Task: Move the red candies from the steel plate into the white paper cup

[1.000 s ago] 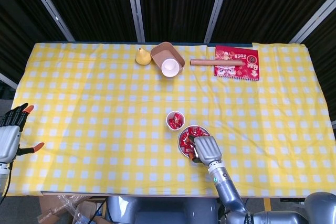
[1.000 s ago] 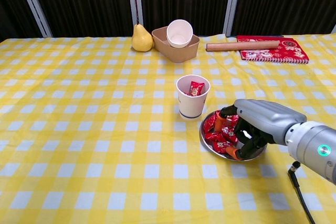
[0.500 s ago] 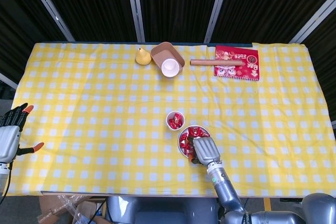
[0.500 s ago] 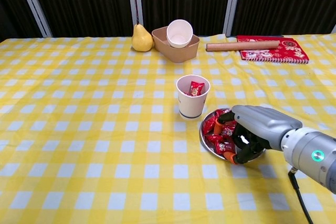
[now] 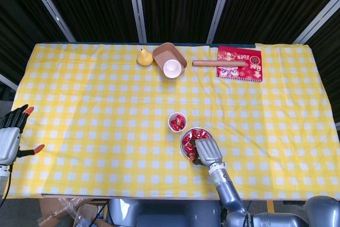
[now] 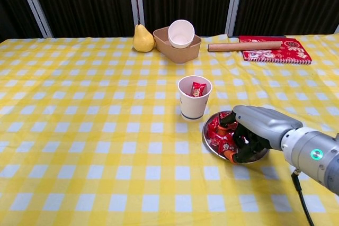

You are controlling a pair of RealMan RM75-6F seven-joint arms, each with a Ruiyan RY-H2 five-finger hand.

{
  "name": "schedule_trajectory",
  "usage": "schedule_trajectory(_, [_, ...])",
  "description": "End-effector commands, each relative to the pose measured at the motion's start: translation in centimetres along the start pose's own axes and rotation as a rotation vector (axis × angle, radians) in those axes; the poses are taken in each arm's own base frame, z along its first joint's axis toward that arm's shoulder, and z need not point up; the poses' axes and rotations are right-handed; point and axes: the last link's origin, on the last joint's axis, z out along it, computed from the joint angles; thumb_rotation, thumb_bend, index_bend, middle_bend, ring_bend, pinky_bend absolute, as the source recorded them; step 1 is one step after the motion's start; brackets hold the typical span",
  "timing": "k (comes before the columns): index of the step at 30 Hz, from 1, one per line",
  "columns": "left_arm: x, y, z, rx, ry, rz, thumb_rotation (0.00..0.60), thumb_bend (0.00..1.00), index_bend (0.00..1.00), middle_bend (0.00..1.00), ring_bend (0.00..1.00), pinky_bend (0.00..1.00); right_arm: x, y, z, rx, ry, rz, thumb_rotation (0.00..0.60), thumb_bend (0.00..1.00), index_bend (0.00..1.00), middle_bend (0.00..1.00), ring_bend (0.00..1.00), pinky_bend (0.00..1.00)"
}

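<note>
**Your right hand is down in the plate of candies**

You work at a table (image 5: 79, 104) with a yellow and white checked cloth. Behind it the room is dark, with black panels and pale slanted bars.

Since a second ago, your right hand (image 6: 254, 130) has barely moved over the plate (image 6: 207, 142), and its fingers have curled in more. Your left hand (image 5: 10, 136) has stayed at the left edge of the table.

The steel plate sits near the front middle of the table, and the red candies (image 6: 216, 133) lie in it. Your right hand covers the right part of the plate, with the fingers bent down into the candies. You cannot tell if it has hold of one. The white cup (image 6: 194, 98) stands just beside the plate, up and to the left, with a few red candies inside.

Your left hand holds nothing, and its fingers are spread apart.

At the back of the table a brown tray (image 6: 165, 43) holds another white cup (image 6: 181, 33) lying tilted. A pear (image 6: 141, 39) stands just left of the tray. To the right, a roller (image 6: 243, 46) lies across the middle of a red book (image 6: 280, 50).
</note>
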Motion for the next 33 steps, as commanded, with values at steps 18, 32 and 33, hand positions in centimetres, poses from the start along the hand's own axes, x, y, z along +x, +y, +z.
schedule_trajectory(18, [0.0,0.0,0.0,0.002,-0.004,-0.007,0.600,0.00,0.00,0.00,0.00,0.00,2.7,-0.4,0.3,0.000,0.063,-0.007,0.600,0.47,0.51,0.85,0.92,0.95])
schedule_trajectory(32, [0.0,0.0,0.1,0.002,-0.007,-0.006,0.600,0.00,0.00,0.00,0.00,0.00,7.9,-2.3,0.7,0.029,0.162,0.003,0.600,0.47,0.51,0.85,0.92,0.95])
schedule_trajectory(33, [0.0,0.0,0.1,0.002,-0.007,-0.006,0.600,0.00,0.00,0.00,0.00,0.00,8.2,-2.6,0.9,0.033,0.166,0.003,0.600,0.47,0.51,0.85,0.92,0.95])
